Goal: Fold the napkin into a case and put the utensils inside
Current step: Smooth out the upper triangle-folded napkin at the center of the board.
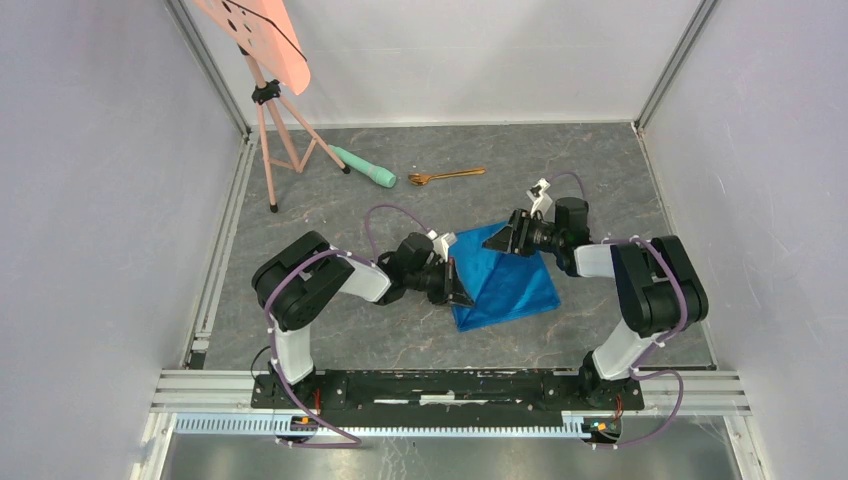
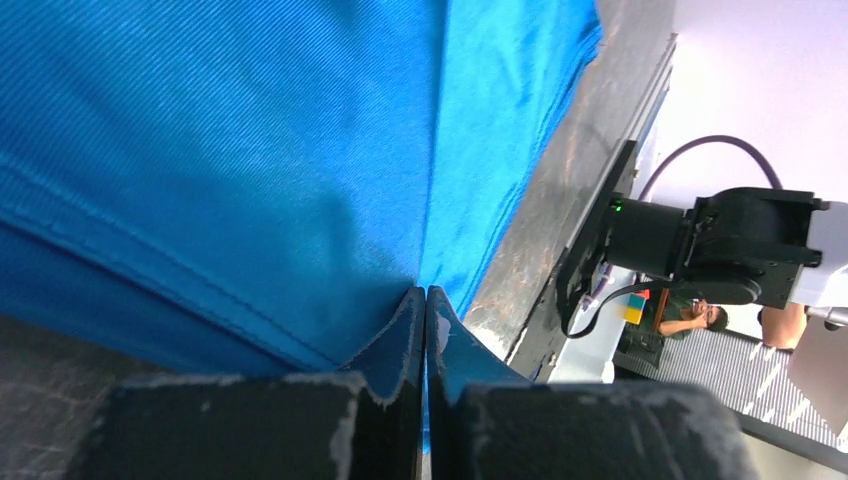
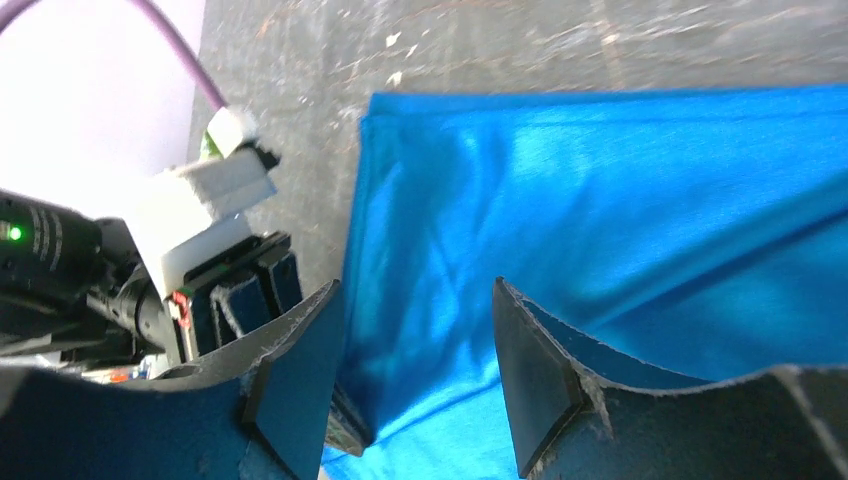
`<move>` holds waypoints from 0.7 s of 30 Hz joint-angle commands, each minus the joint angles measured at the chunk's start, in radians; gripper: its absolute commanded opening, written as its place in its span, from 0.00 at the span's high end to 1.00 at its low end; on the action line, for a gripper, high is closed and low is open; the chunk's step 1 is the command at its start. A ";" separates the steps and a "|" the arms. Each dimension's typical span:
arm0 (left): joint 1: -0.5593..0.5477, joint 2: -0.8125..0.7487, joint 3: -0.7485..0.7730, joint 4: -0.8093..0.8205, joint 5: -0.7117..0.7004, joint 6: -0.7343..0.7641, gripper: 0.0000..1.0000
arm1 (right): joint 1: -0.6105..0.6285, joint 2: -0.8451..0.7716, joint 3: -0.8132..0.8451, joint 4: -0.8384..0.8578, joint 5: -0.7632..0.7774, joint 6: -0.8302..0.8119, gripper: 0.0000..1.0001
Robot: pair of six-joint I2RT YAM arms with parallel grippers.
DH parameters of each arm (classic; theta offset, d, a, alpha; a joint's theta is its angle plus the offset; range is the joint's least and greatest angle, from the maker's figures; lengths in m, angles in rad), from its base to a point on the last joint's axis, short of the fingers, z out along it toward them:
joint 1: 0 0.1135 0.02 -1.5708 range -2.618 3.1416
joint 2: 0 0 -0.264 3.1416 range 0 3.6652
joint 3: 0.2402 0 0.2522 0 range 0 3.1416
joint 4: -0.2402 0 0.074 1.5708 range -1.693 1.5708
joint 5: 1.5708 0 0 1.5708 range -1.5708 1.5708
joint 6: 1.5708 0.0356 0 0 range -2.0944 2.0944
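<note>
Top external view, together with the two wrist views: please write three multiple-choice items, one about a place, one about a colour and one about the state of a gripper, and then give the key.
1. Where do the thin copper-gold metal utensils lie?
A. inside the bright blue cloth napkin
B. on the grey table, beyond the napkin
C. between the fingers of the right gripper

2. What colour is the thick cylinder beside the utensils?
A. mint green
B. red
C. black

3. How is the left gripper?
A. wide open above bare table
B. out of every view
C. shut on the napkin's edge

Key: 1 B, they rest on bare table past the cloth's far corner, and the right gripper is open and holds nothing. 2 A, it shows pale green in the top view. 3 C, the left wrist view shows its fingers pressed together with cloth running into them.
</note>
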 commanded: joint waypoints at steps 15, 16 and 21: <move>-0.003 -0.155 0.060 -0.162 -0.009 0.082 0.87 | -0.080 -0.016 0.181 -0.216 0.051 -0.133 0.37; -0.003 -0.181 0.069 -0.180 -0.013 0.083 0.83 | -0.077 -0.059 0.197 -0.300 0.092 -0.186 0.37; 0.000 -0.366 0.070 -0.318 -0.099 0.128 0.59 | -0.003 -0.244 0.204 -0.614 0.321 -0.343 0.37</move>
